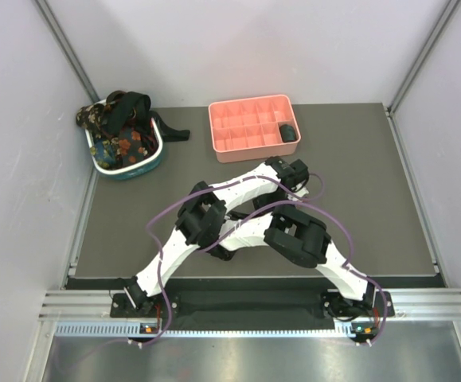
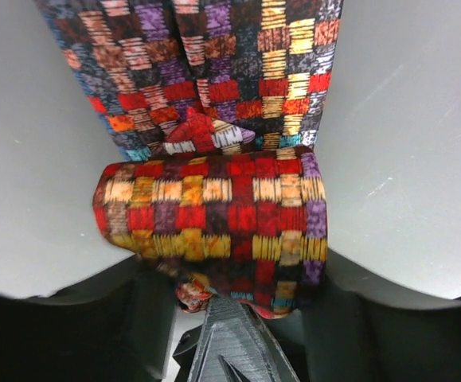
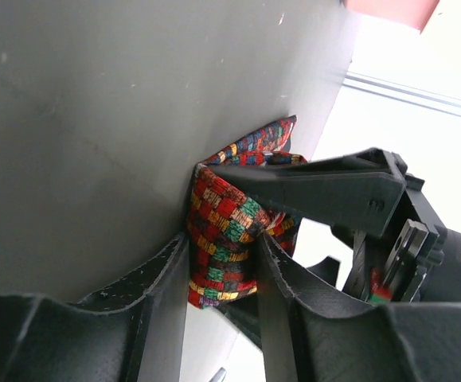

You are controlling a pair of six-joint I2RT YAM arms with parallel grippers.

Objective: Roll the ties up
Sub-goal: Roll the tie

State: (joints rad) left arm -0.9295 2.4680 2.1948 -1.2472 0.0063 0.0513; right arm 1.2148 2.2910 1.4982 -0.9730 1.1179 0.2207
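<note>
A red-yellow-dark plaid tie lies on the grey table, its near end wound into a roll [image 2: 210, 211] and its flat length [image 2: 214, 72] running away from it. My left gripper [image 2: 238, 274] stands open, with its dark fingers [image 2: 71, 318] on either side of the roll. My right gripper [image 3: 222, 255] is shut on the middle of the same roll [image 3: 226, 231], both pads pressing the fabric. In the top view the crossed arms [image 1: 246, 219] hide this tie. More ties [image 1: 123, 131], floral and black, are heaped in the basket.
The teal-and-white oval basket [image 1: 126, 169] sits at the back left. At the back centre stands a pink compartment tray [image 1: 214, 127] with a black roll [image 1: 288, 133] in its right-hand compartment. White walls close in the table on three sides.
</note>
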